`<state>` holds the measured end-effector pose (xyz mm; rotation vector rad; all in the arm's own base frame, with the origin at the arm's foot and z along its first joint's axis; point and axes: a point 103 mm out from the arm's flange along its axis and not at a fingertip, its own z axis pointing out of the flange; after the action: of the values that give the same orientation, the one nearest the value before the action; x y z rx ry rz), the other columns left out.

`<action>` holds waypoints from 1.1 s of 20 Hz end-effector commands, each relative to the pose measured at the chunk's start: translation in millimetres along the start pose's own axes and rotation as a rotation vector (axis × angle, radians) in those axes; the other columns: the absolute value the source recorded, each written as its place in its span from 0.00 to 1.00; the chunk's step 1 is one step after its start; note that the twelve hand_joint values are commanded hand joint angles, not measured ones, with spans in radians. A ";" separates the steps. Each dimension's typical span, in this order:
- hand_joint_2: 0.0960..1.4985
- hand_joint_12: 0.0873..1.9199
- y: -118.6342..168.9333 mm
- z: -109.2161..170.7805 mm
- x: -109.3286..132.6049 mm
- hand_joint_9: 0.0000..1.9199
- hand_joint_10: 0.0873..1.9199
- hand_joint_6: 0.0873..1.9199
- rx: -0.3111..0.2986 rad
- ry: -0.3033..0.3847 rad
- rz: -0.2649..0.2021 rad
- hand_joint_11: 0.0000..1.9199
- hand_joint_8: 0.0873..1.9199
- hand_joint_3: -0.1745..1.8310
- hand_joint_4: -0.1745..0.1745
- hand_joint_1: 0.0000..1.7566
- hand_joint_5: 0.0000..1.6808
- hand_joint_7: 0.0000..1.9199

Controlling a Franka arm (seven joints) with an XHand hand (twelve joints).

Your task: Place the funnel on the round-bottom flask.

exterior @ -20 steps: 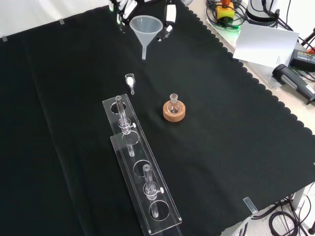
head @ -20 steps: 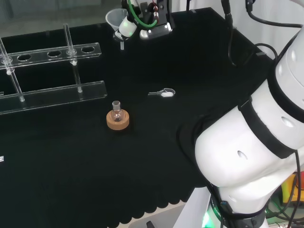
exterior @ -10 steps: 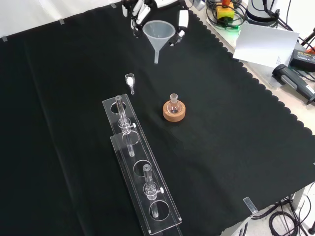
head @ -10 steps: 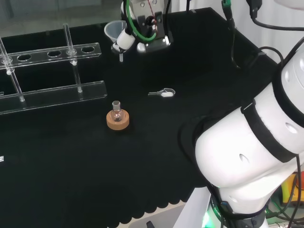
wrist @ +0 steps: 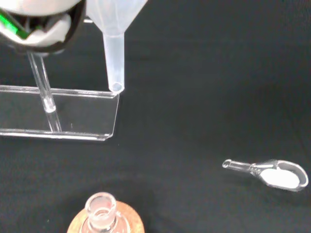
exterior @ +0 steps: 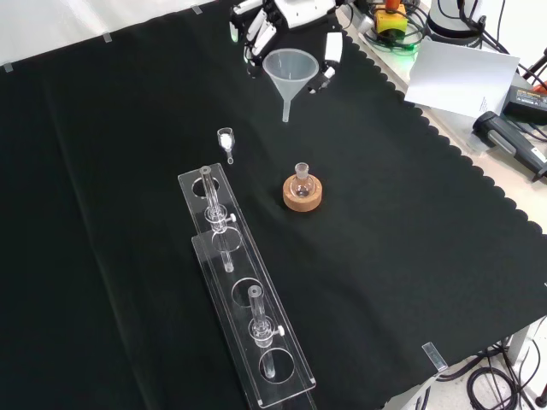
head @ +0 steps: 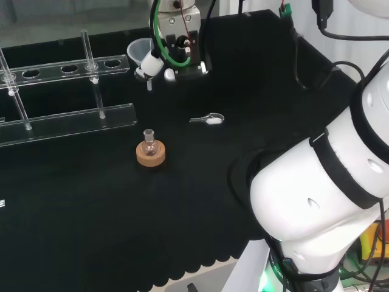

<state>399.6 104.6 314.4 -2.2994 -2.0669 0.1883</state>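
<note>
Black cloth covers the bench, and with the robot hand (exterior: 291,17) clasping the funnel (exterior: 290,70) aloft, well short of the round-bottom flask (exterior: 301,181) (narrow-necked, on a cork ring (exterior: 303,196)), we risk its stem missing or tipping the flask.

Your hand (exterior: 291,17) sits at the top centre of the front view, raised off the surface. Its fingers (exterior: 332,53) curl around the funnel (exterior: 291,73), spout pointing down.

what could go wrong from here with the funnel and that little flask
The flask has a narrow neck, so the funnel stem, carried in the hand, may miss the mouth and tip it off its cork ring. The scoop of white powder lies close to the path and might be knocked.
</note>
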 end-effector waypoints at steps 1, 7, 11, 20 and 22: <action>0.27 0.65 -5.4 17.3 7.9 0.40 0.17 0.26 0.033 0.020 -0.002 0.00 0.28 0.53 0.69 0.51 0.50 0.56; 0.27 0.65 -15.5 34.3 11.4 0.40 0.17 0.26 0.057 0.043 0.011 0.00 0.28 0.53 0.70 0.50 0.50 0.57; 0.27 0.65 -17.4 50.0 10.1 0.40 0.17 0.27 0.081 0.048 0.038 0.00 0.28 0.53 0.70 0.51 0.50 0.57; 0.28 0.65 -15.5 78.3 13.7 0.41 0.16 0.27 0.086 0.054 0.056 0.00 0.28 0.53 0.71 0.50 0.51 0.57; 0.28 0.65 -13.8 83.5 14.2 0.41 0.16 0.27 0.077 0.046 0.059 0.00 0.28 0.53 0.72 0.50 0.51 0.57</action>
<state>377.2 115.4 245.8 -2.2809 -1.9357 0.2065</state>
